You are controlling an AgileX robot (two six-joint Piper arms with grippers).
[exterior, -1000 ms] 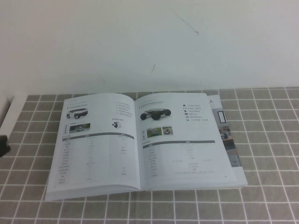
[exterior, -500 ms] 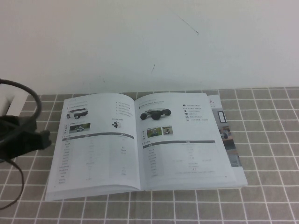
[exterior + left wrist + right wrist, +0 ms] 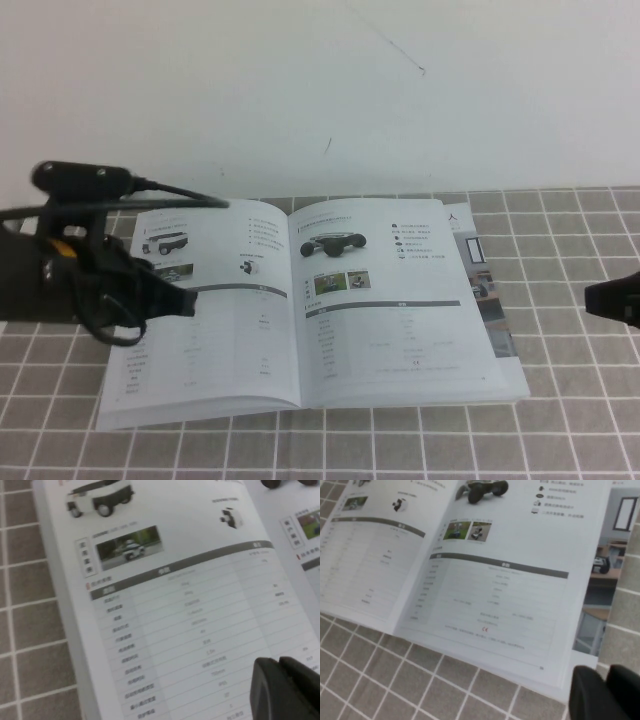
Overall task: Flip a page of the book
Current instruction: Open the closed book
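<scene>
— What do we see around the scene?
— We see a plain white wall [image 3: 320, 90] with a few faint dark scuffs. Below the wall lies a surface of grey square tiles [image 3: 570, 420] with white grout. Soft, even light falls across both.

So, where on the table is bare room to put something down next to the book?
Bare tiles lie in front of the book and right of it, up to the right gripper near the table's right edge. The left side is crowded: the left gripper hangs over the left-hand leaf.
</scene>
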